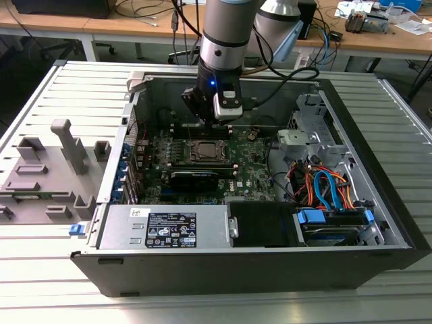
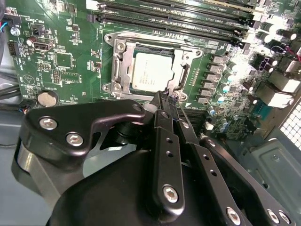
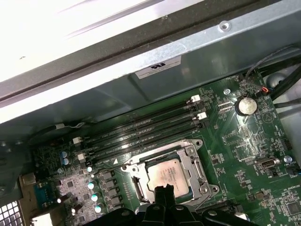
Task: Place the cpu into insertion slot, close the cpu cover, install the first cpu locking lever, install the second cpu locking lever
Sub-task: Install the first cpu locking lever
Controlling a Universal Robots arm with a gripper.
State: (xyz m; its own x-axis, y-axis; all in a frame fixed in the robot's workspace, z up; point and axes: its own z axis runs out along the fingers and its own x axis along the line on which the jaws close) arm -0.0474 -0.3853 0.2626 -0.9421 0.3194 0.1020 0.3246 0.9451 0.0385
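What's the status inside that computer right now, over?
Small square silvery-grey chip seated; thin silvery metal frame cover flat around it. Black claw shut, tips at cover's edge. No obstruction seen.

A silver-grey arm (image 1: 228,30) is tipped by a black end effector (image 2: 165,98), studded with silver screws (image 2: 170,193).

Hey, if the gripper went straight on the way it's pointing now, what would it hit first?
Most likely the cpu seated in the insertion slot, near the chip's edge. The gripper points down at that spot, though depth is hard to judge.
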